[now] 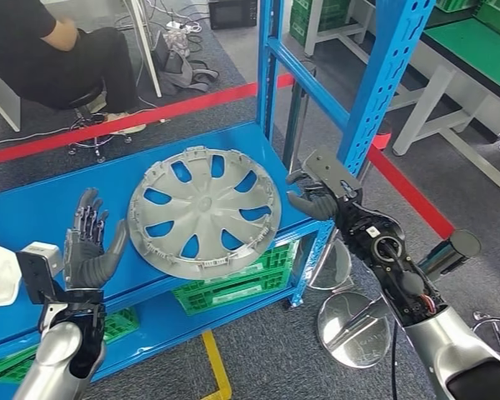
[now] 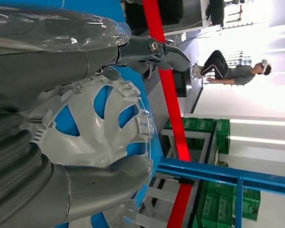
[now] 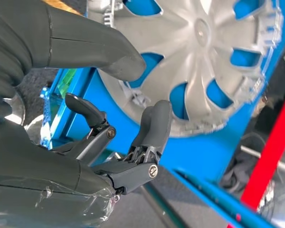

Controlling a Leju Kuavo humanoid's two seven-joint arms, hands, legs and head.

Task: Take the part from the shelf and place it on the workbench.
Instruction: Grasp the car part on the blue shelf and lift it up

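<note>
You've got silver arms, dark grey left hand (image 1: 90, 242) and right hand (image 1: 315, 200) with ribbed grey covers, thick grey thumbs, silver pivot screws, exposed black right forearm with red wiring, clear wrap.

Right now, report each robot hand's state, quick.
Left robot hand: open, fingers spread, beside the hubcap, holding nothing.
Right robot hand: open, at the hubcap's other edge, holding nothing.

A red tape (image 1: 172, 112) runs above the floor, green crates (image 1: 235, 283) sit low down, and a seated person (image 1: 52, 50) is behind.
</note>
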